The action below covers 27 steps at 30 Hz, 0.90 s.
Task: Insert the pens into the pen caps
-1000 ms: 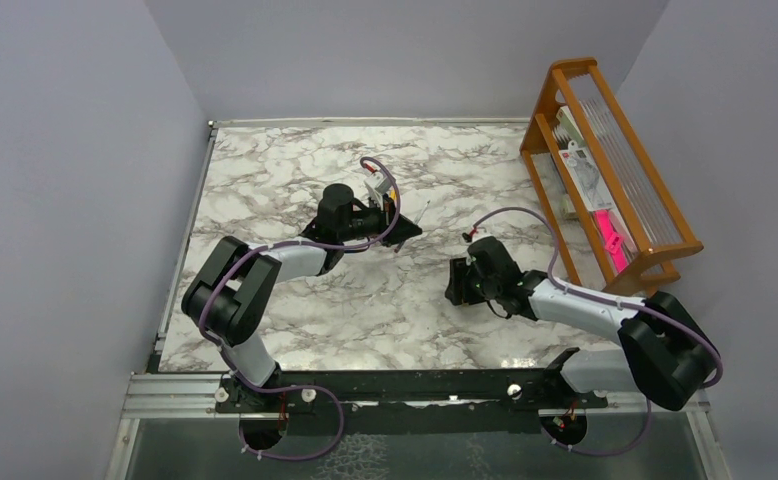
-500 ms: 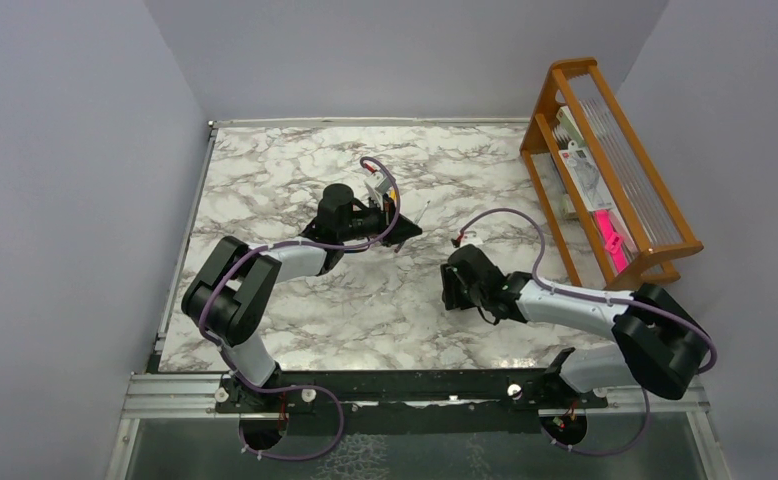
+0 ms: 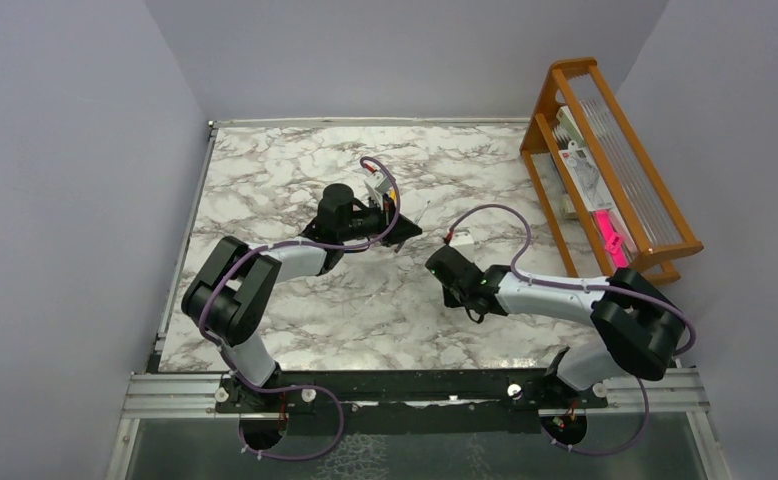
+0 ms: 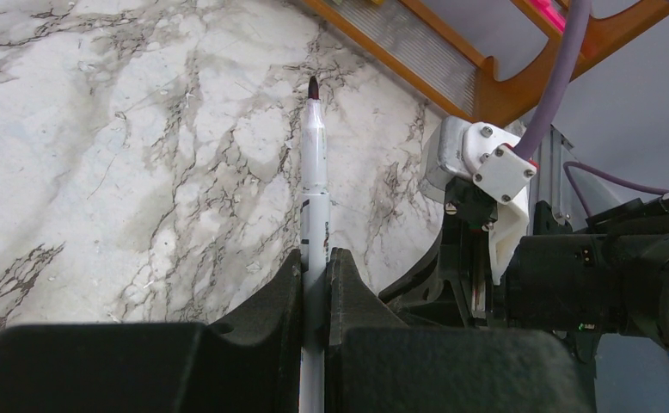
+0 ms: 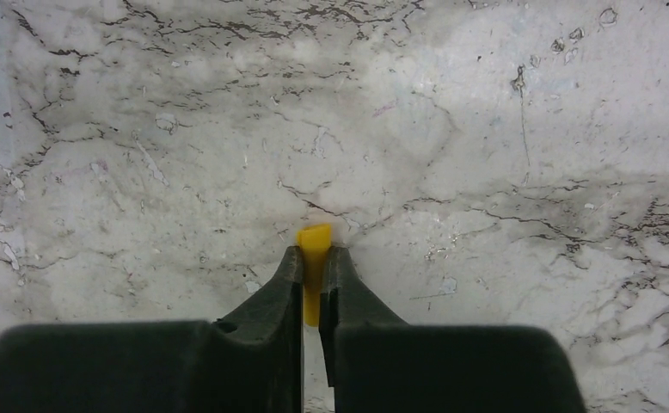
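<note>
Left gripper [image 4: 316, 268] pinching pen [image 4: 314, 172], tip toward top of frame; right gripper [image 5: 315, 262] clamped on cap [image 5: 315, 237]. I'd align axes first, then mate slowly.

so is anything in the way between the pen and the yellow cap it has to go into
Nothing visible. The left hand is shut on the pen, its dark tip sticking out free. The right hand pinches the yellow cap. In the top view only bare marble table lies between them.
</note>
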Tool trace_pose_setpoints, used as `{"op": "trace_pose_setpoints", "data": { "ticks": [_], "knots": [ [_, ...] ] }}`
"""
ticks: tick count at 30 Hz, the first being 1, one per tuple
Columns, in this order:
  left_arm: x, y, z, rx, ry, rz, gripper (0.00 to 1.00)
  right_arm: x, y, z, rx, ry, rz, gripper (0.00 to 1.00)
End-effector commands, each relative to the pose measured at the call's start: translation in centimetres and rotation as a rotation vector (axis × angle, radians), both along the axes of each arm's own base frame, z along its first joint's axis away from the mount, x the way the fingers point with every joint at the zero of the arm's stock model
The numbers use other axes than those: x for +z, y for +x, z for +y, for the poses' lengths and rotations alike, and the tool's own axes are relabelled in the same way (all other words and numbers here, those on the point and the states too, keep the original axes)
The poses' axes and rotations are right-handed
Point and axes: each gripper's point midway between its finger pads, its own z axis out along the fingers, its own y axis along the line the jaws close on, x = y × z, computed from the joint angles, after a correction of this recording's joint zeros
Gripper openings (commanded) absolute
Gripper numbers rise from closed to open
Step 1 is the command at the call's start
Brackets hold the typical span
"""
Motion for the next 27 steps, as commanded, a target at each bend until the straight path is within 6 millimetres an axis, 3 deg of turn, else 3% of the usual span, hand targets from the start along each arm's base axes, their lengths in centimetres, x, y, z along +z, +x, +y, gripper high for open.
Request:
{"op": "trace_pose_setpoints", "data": {
  "ticks": [1, 5, 10, 14, 19, 27],
  "knots": [
    [1.2, 0.5, -0.3, -0.016, -0.024, -0.03, 0.0, -2.1, -2.1, -2.0, -0.007, -0.073, 0.081, 0.01],
    [1.3, 0.3, -0.4, -0.02, -0.031, -0.017, 0.0, 0.2, -1.0, 0.1, 0.012, 0.06, 0.006, 0.01],
    [2.8, -0.5, -0.7, -0.028, -0.115, 0.026, 0.0, 7.6, 2.4, 1.9, -0.004, 0.275, -0.266, 0.01],
    [4.5, -2.2, -1.4, -0.053, -0.274, 0.101, 0.0, 12.4, 5.4, 1.3, -0.056, 0.409, -0.434, 0.01],
    [6.8, -4.7, -0.9, -0.059, -0.552, 0.146, 0.0, 16.4, 8.6, 0.3, -0.126, 0.524, -0.547, 0.01],
    [5.8, -6.7, -3.0, -0.073, -0.57, 0.175, 0.0, 22.9, 10.3, -1.0, -0.173, 0.671, -0.779, 0.01]
  ]
}}
